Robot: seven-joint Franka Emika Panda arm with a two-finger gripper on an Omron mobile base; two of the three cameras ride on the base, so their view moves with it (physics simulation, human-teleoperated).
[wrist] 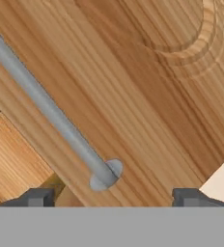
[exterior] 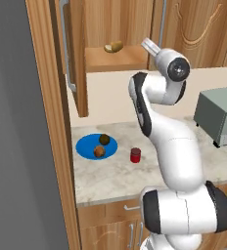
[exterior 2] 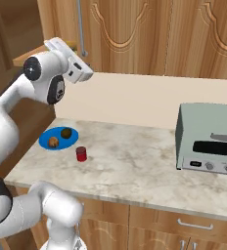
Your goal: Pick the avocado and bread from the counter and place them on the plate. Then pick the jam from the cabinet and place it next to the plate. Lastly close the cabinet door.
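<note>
Avocado (exterior: 104, 139) and bread (exterior: 99, 152) both sit on the blue plate (exterior: 85, 144); jam (exterior: 135, 155) stands upright on the counter (exterior: 115, 176) just beside the plate, apart from its rim. By my reading, only the cabinet door (exterior: 75, 58) is left; it stands swung out at the left of the open shelf (exterior: 116, 59), where a yellowish lump (exterior: 113, 47) lies.

Handling, my judgement: the door is a rigid hinged wooden panel, nothing fragile, and should swing with light resistance. The bar handle (wrist: 51, 113) is smooth metal and probably slippery, so a pinch could slide along it. A flat push on the panel's outer face, far from the hinge, looks the safer contact.

Arm pose: the arm is raised well above the counter, wrist bent, with the hand (exterior 2: 81, 73) up at cabinet height in front of the doors. In the hand view, the fingertips (wrist: 36, 197) stand wide apart with nothing between them. The view looks close onto a carved door panel, and the lower end of a handle runs diagonally above the fingertips, not touching them.
</note>
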